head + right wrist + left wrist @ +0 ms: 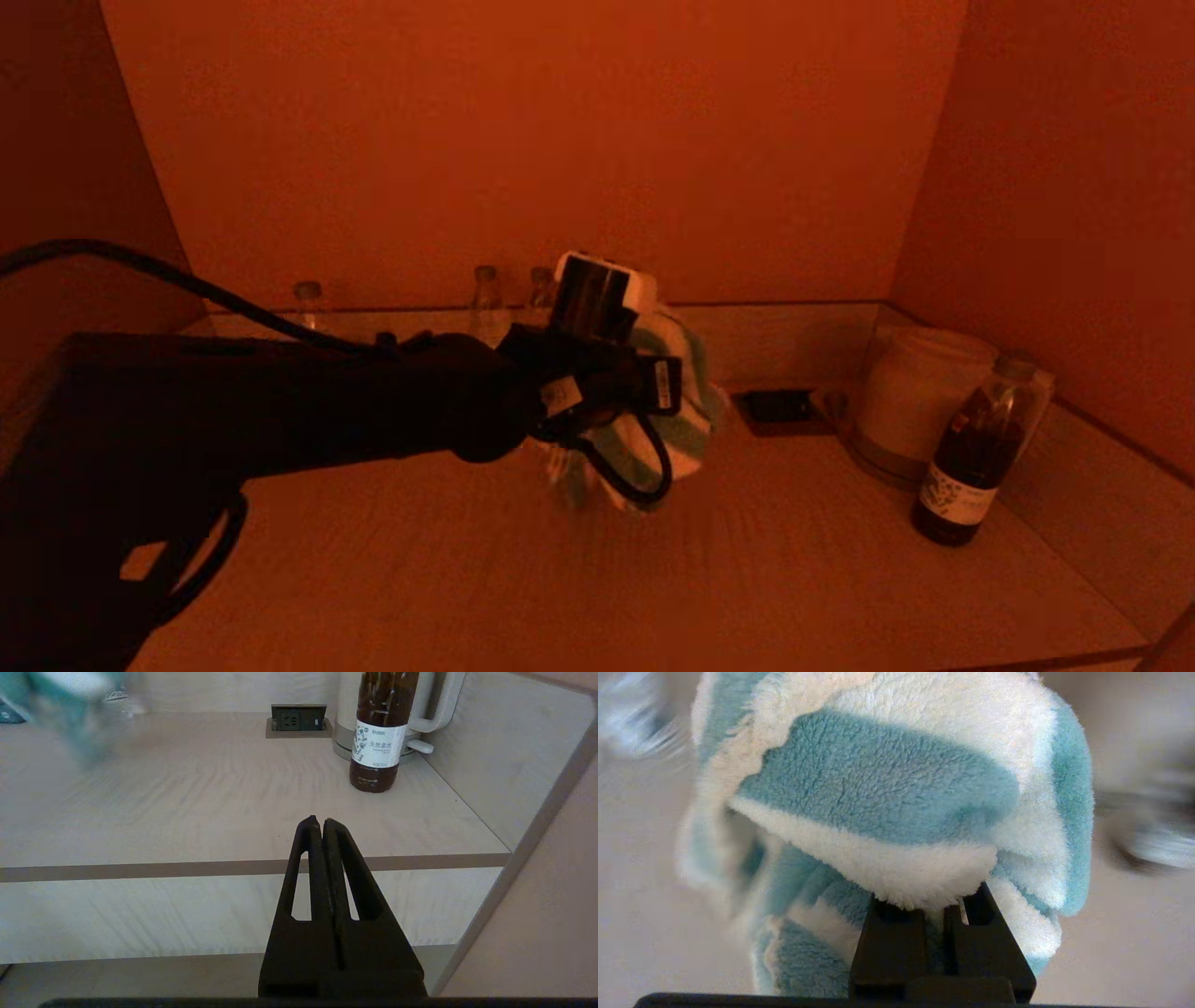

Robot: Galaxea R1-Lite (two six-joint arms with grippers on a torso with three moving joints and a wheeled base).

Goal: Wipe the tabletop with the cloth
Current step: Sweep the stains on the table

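Note:
A fluffy cloth (896, 793) with teal and white stripes hangs bunched from my left gripper (936, 910), whose fingers are shut on a fold of it. In the head view the cloth (653, 439) hangs over the middle of the pale wood tabletop (747, 579), its lower end near the surface; the left arm and wrist hide the gripper there. My right gripper (318, 821) is shut and empty, held in front of the tabletop's front edge, out of the head view. The cloth shows blurred at the far left of the right wrist view (70, 700).
A dark bottle with a white label (976, 448) stands at the right, with a white kettle (920, 401) behind it. A recessed socket (780, 409) lies in the tabletop. Three small clear bottles (485, 299) stand along the back wall. Walls close the back and right sides.

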